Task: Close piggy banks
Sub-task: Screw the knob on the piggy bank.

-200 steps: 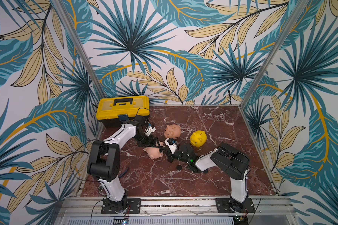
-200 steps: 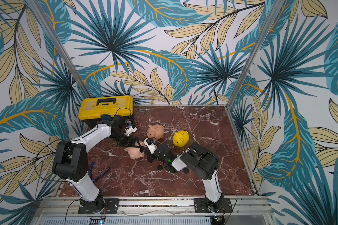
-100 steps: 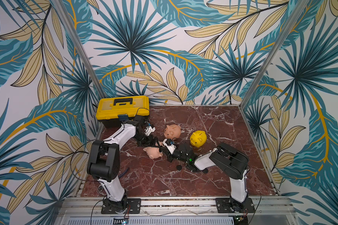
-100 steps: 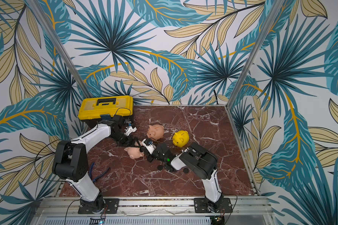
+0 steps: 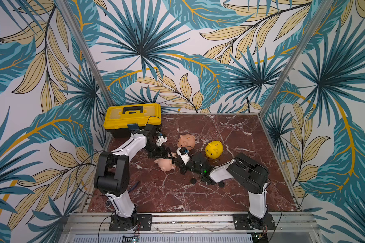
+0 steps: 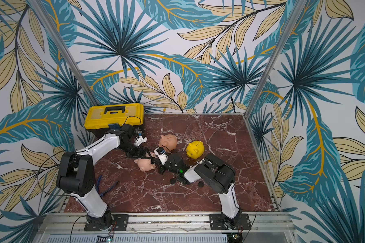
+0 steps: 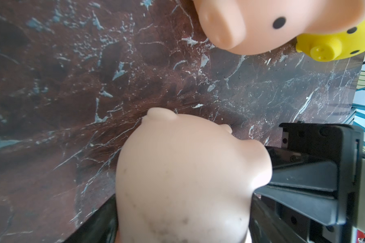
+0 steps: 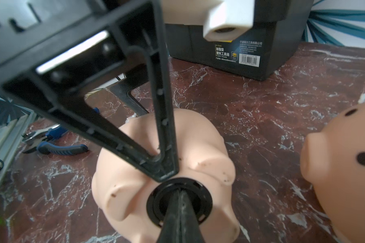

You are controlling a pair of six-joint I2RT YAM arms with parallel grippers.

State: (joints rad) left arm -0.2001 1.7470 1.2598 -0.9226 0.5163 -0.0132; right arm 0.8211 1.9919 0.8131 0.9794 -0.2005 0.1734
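Pig [image 8: 209, 147] — right gripper [image 8: 178, 194] on plug [image 8: 154, 203]

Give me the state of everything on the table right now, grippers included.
Pale pig: off its feet, black plug sitting in its belly hole.
Pink pig: upright, belly hidden.
Yellow pig: upright, belly hidden.
Spare plugs: two, lying loose.
Toolbox: lid closed.
Left gripper: clamped on the pale pig.
Right gripper: shut, tips on the plug.
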